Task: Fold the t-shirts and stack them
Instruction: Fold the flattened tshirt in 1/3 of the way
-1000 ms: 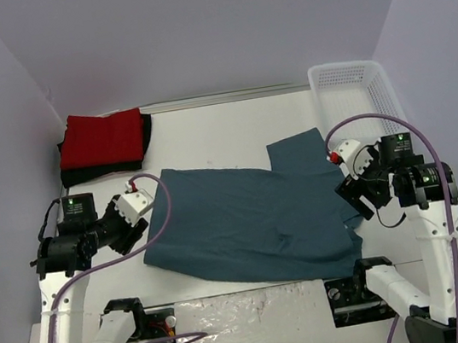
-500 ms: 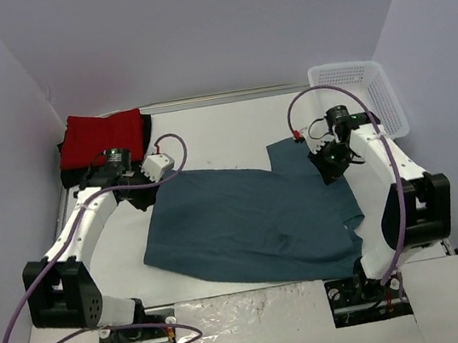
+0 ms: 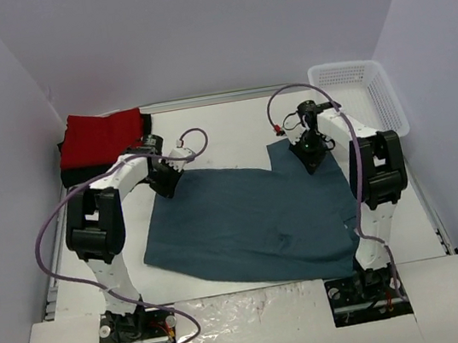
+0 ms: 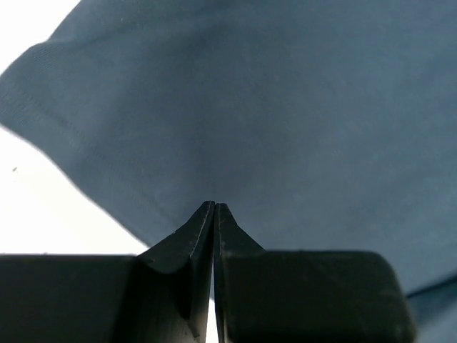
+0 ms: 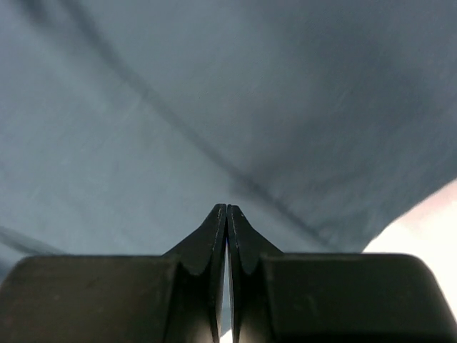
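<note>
While both finger pairs are pressed together, L gripper [image 3: 164, 184] and R gripper [image 3: 307, 158] meet the far corners of the teal t-shirt [image 3: 245, 221], spread flat left of the basket [image 3: 372, 90]; cloth seemingly not pinched. Best next: part fingers, nip hems, lift evenly.
</note>
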You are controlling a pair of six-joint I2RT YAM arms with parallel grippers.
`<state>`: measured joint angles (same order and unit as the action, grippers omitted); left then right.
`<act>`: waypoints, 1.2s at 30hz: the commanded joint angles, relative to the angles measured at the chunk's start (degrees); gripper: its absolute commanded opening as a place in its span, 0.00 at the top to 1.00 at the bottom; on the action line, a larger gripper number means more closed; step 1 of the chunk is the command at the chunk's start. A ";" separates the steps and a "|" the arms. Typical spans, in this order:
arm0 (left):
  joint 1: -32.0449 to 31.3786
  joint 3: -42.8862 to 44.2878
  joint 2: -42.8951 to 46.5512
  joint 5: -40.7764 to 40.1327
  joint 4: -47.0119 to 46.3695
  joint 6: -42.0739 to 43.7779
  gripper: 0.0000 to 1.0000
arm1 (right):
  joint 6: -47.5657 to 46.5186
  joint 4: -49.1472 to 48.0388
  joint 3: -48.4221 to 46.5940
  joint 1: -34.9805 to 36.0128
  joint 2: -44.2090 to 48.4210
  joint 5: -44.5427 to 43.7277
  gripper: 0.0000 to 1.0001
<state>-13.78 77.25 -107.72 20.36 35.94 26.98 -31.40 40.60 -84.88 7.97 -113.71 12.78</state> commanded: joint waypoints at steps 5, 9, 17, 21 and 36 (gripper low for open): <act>0.69 6.23 -3.28 1.34 3.52 -3.07 0.97 | 2.39 1.68 -8.01 0.03 -6.34 -3.11 1.00; 1.12 9.40 -6.62 1.88 5.36 -4.83 0.98 | 2.74 1.85 -11.88 0.03 -9.94 -3.72 1.00; 7.10 20.03 -14.62 10.04 10.46 -9.84 0.98 | 4.59 2.38 -26.18 0.12 -20.31 -5.74 1.00; 7.45 24.07 -17.78 11.27 12.39 -9.84 0.98 | 4.77 5.71 -35.16 0.47 -26.72 -4.52 1.00; 7.54 35.24 -27.63 8.65 13.01 -14.94 0.98 | 4.94 6.25 -55.46 1.09 -41.76 -7.41 1.00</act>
<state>-5.93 110.45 -132.57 32.34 49.52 14.00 -27.00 47.05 -139.00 8.73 -149.71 6.33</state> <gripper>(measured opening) 0.027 0.001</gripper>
